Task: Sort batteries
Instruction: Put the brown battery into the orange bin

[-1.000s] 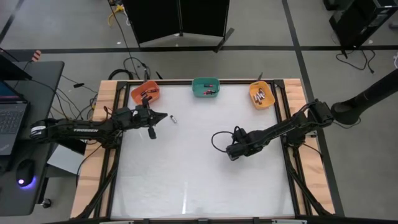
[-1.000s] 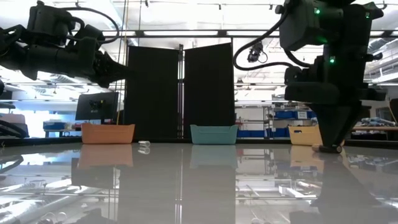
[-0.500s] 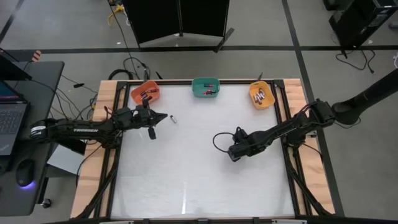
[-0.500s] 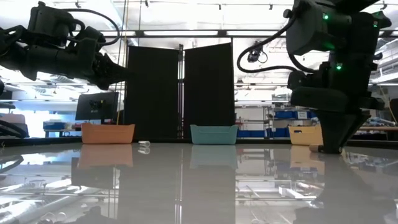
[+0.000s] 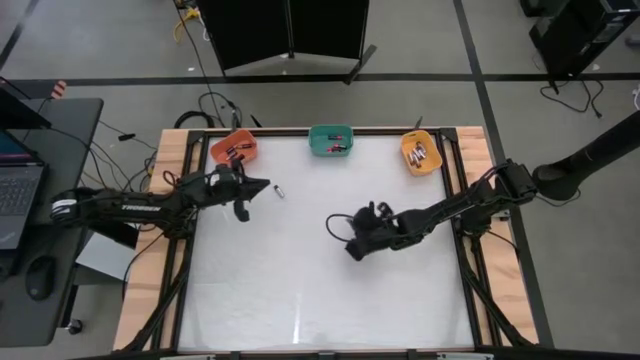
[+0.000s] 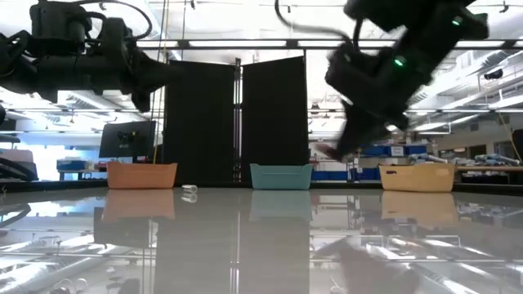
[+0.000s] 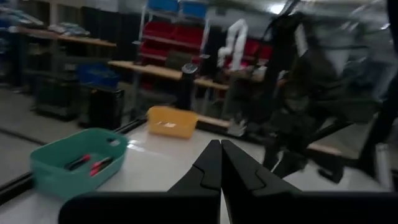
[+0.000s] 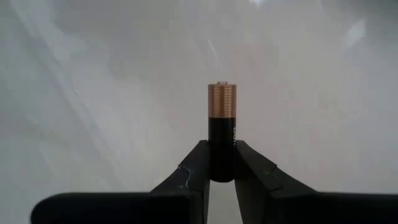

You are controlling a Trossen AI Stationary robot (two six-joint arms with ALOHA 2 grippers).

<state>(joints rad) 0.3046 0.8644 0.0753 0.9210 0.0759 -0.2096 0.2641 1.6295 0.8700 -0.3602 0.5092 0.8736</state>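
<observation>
My right gripper [image 5: 351, 249] hangs over the middle of the table and is shut on a battery [image 8: 222, 115], black with a copper end. In the low view it [image 6: 339, 147] is off the table top. My left gripper [image 5: 264, 186] hovers shut [image 7: 220, 146] near the far left. Just beyond its tips a small white battery [image 5: 279, 191] lies on its side on the table [image 6: 189, 189]. More batteries lie in the orange bin [image 5: 233, 150], the teal bin [image 5: 331, 140] and the yellow bin [image 5: 419, 152]. My right gripper pinches the battery by its black lower half [image 8: 222, 155] between its two fingers [image 8: 191, 169]. The battery lies along the fingers, and its copper end [image 8: 222, 99] sticks out past the tips. It is lifted clear of the table.
The three bins stand in a row along the table's far edge. The teal bin [image 7: 69, 163] holds red batteries, and the yellow bin [image 7: 170, 121] is to the right of it. Wooden rails and black frame bars run along the left and right sides. A laptop desk stands left of the table.
My right gripper has risen off the table top, where its tips stood, and has swung toward the table's left, tipping as it went and taking the battery along. My left gripper has risen slightly and stayed shut.
</observation>
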